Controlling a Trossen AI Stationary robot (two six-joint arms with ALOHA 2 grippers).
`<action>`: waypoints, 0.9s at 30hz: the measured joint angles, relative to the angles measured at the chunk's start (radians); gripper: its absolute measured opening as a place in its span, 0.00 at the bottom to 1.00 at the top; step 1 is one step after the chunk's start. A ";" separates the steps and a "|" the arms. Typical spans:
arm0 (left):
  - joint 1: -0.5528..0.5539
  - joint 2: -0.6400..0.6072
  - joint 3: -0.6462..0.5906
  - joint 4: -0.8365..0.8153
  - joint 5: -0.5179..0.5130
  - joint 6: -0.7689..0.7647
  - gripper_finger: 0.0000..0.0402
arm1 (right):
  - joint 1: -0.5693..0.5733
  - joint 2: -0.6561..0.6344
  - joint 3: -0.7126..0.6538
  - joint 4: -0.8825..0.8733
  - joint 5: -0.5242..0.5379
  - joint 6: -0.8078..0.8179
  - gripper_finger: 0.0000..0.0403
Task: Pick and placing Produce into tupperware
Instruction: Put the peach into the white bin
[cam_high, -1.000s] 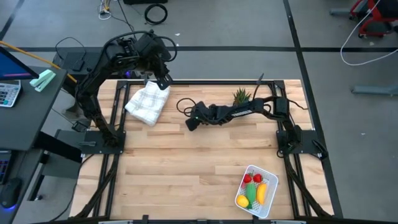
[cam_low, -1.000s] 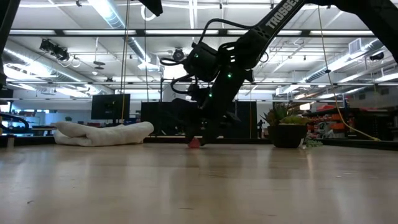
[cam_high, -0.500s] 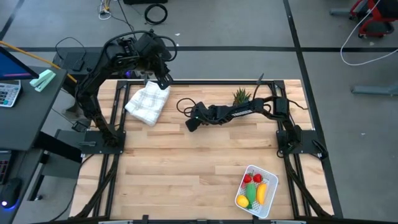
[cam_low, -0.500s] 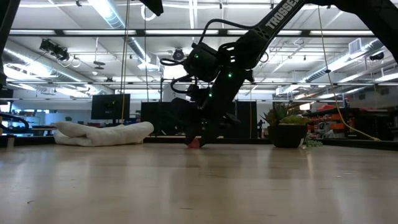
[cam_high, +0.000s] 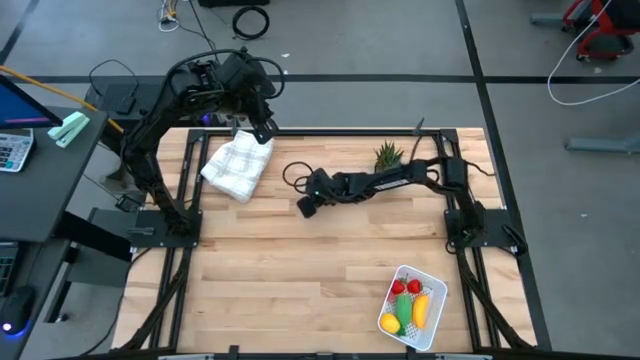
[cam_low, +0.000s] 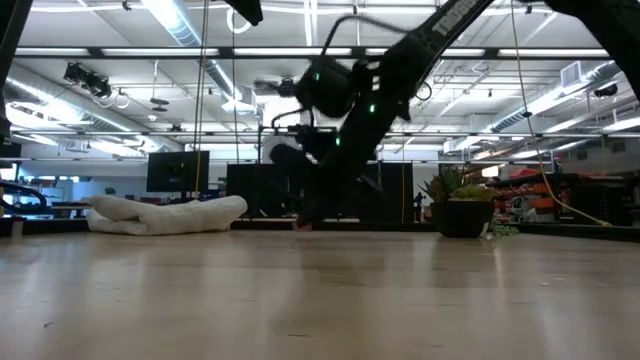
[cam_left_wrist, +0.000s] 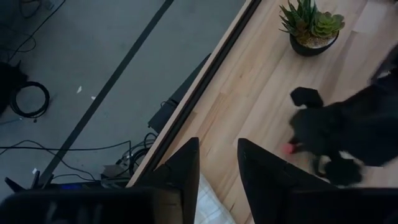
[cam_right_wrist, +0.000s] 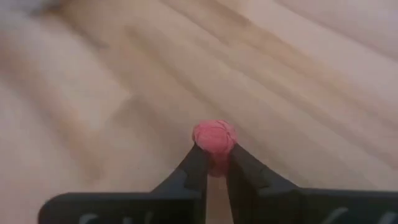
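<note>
A red round piece of produce sits near the middle of the wooden table, toward the far side, with my right gripper shut on it; from above, the gripper covers it. The tupperware, a white container at the near right, holds red, green, yellow and orange pieces. My left gripper hangs high over the far left, above a white checked cloth. It is open, and nothing is between its fingers. My right gripper pinches the red round piece between its two fingertips, which meet it on its two sides. The fingers slant down from the table's right side. Whether the piece is clear of the table or still rests on it, I cannot tell.
A small spiky potted plant stands at the far edge, right of my right gripper. The folded white cloth lies at the far left. Bare wood stretches between the right gripper and the tupperware.
My right gripper has shut on the red round piece and shifted a little toward the table's left and near edges. In the low view, that arm is blurred, and the piece has moved left with it.
</note>
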 joint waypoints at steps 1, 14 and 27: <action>0.000 0.000 0.000 0.000 0.000 0.000 0.28 | 0.013 -0.023 0.000 -0.004 0.000 -0.007 0.09; -0.001 0.000 0.000 0.001 0.000 -0.054 0.29 | 0.267 -0.497 0.003 -0.532 -0.011 0.342 0.09; 0.000 0.000 0.000 0.002 0.000 -0.051 0.28 | 0.733 -0.587 0.003 -0.933 -0.123 1.241 0.08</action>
